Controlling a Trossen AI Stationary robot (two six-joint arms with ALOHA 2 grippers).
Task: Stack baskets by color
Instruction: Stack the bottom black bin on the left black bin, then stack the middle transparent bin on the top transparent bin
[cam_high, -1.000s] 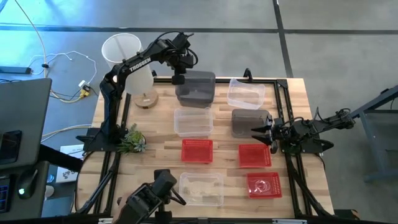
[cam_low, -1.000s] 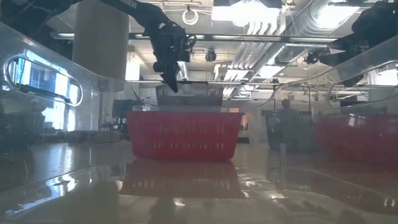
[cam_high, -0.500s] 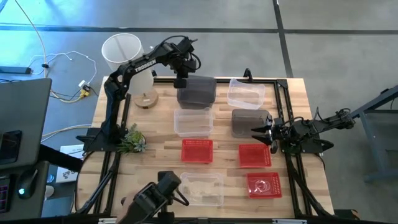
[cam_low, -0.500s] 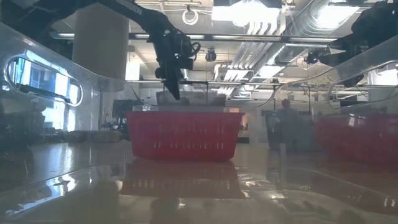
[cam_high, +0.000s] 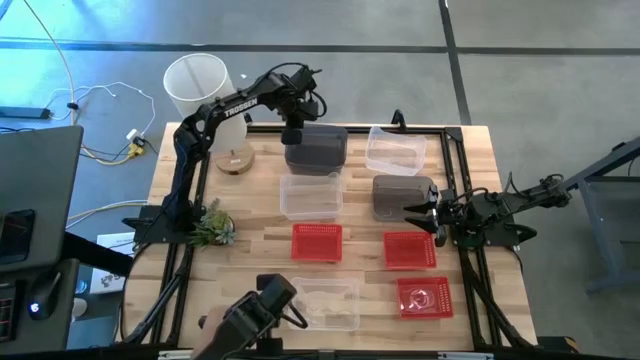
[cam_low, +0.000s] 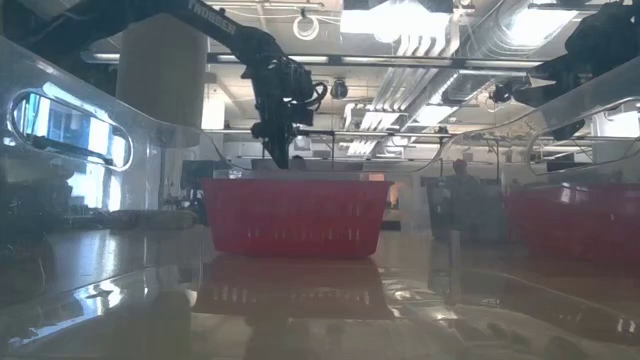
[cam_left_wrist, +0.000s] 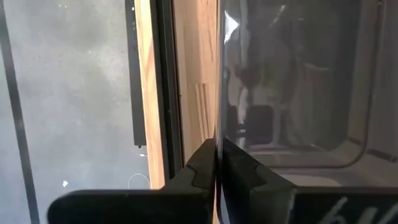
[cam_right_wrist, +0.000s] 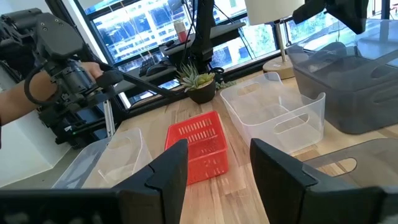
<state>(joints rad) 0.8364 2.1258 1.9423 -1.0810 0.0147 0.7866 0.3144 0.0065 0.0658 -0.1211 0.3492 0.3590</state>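
My left gripper (cam_high: 293, 133) is shut on a dark grey basket (cam_high: 318, 150) at the far middle of the table. In the low view the gripper (cam_low: 280, 155) points down behind a red basket (cam_low: 296, 215), which hides the grey basket's base. A second grey basket (cam_high: 402, 196) stands right of centre. Clear baskets sit at the far right (cam_high: 395, 150), the centre (cam_high: 311, 196) and the near edge (cam_high: 323, 303). Red baskets (cam_high: 317, 242) (cam_high: 410, 250) (cam_high: 425, 297) rest on the near half. My right gripper (cam_high: 437, 215) (cam_right_wrist: 214, 168) waits open at the right edge. My left gripper pinches the grey basket's thin far wall (cam_left_wrist: 219, 118) at its rim, near the left corner, one finger inside and one outside. The fingers come steeply down from above. The basket hangs about level below them. I cannot tell whether its base is on the table.
A tall white lamp (cam_high: 205, 95) on a wooden base stands at the far left corner, and a small green plant (cam_high: 212, 225) at the left edge. Black frame rails (cam_high: 455, 165) run along the table's sides. A dark device (cam_high: 250, 320) sits at the near edge.
My left gripper has gone down toward the table with the dark grey basket, staying shut on its wall. The basket has sunk from above the red basket's rim to behind it in the low view, keeping level.
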